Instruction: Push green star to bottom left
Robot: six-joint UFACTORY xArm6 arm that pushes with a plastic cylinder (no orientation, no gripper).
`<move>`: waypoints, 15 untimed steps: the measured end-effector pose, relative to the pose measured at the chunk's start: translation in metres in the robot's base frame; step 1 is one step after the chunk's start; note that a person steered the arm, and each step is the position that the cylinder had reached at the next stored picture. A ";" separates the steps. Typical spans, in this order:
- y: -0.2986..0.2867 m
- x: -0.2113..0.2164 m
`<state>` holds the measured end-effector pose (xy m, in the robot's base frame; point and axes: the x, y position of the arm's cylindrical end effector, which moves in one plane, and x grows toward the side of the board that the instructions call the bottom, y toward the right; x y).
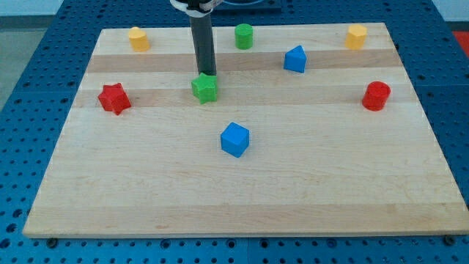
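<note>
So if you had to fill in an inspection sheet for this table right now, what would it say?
Surface: wooden board, flat, on a blue perforated table.
Job's things: green star, upper middle of the board.
Clutter: red star, blue cube, blue block, green cylinder, red cylinder, two yellow blocks.
Grippers: none; my tip sits at the green star's top edge, seemingly touching it.
Cables: nothing seen.
Surroundings: nothing seen beyond the table.
</note>
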<state>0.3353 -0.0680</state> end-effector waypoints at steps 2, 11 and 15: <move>0.000 0.027; -0.066 0.168; -0.100 0.216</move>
<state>0.5509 -0.1679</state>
